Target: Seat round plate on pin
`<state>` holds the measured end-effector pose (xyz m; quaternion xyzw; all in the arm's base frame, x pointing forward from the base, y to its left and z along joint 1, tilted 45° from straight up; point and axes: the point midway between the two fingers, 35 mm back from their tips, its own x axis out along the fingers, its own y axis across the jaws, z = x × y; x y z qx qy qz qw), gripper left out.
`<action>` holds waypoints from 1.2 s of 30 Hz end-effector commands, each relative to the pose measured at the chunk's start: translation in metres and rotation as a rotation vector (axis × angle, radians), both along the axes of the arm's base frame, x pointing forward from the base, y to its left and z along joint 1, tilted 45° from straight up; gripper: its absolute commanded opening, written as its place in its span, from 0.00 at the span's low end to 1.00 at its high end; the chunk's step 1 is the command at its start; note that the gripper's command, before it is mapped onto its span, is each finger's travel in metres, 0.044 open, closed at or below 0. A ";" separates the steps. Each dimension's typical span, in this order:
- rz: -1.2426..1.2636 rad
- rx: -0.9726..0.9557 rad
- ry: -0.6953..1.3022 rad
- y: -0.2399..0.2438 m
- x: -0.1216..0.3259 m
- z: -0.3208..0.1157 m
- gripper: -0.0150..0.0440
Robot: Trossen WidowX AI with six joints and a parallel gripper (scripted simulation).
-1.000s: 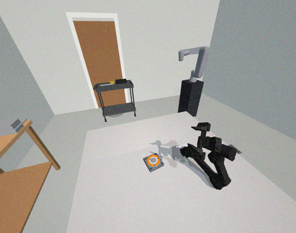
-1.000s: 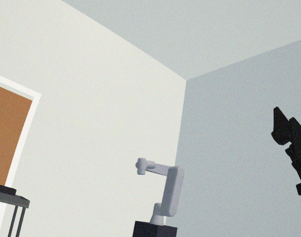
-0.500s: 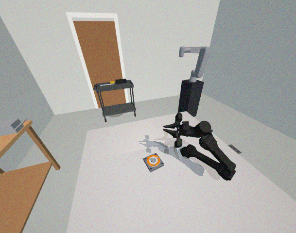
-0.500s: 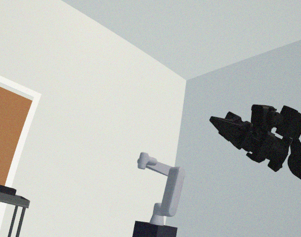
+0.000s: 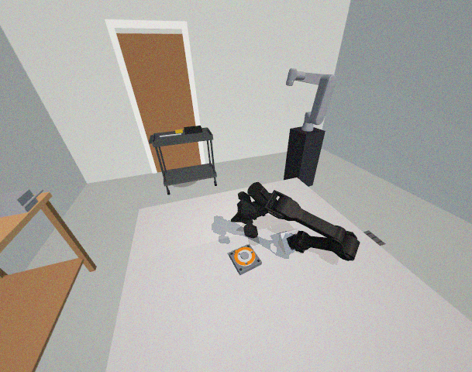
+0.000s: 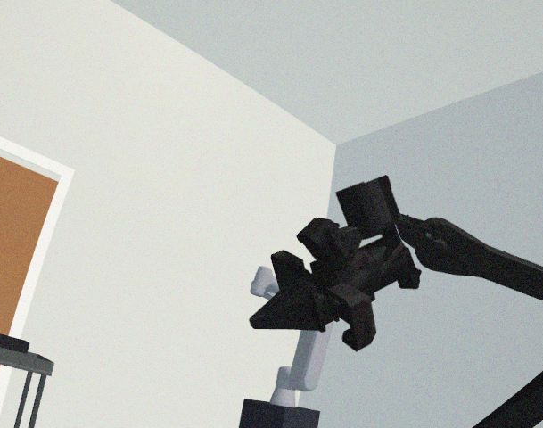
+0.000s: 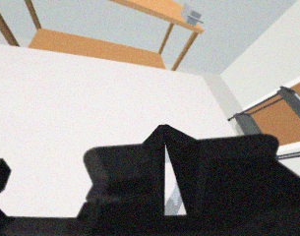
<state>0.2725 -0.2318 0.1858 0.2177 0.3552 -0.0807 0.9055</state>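
Observation:
The round plate (image 5: 244, 263), seen as an orange ring with a paler middle, sits on the square dark grey base (image 5: 241, 270) in the top view. The plate is too small there to tell whether it is tilted, and the tab, hole and pin cannot be made out. Neither plate nor base shows in the exterior view or the wrist view. My gripper (image 5: 232, 220) (image 6: 252, 323) (image 7: 162, 128) is shut, with its fingertips together and nothing between them. It is raised above the table, clear of the plate, and appears behind it in the top view.
The base rests on the pale table top (image 5: 180, 304). The arm (image 5: 311, 220) reaches in from the right of the top view, and its shadow falls behind the base. A wooden shelf (image 5: 31, 308), a dark cart (image 5: 184, 138) and a grey arm on a black pedestal (image 5: 304, 156) stand beyond the table.

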 end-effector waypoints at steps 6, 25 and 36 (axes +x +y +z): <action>0.247 0.232 0.238 0.037 0.026 -0.075 0.25; 0.562 0.548 0.526 0.114 0.035 -0.165 0.25; 0.562 0.549 0.525 0.136 0.038 -0.188 0.25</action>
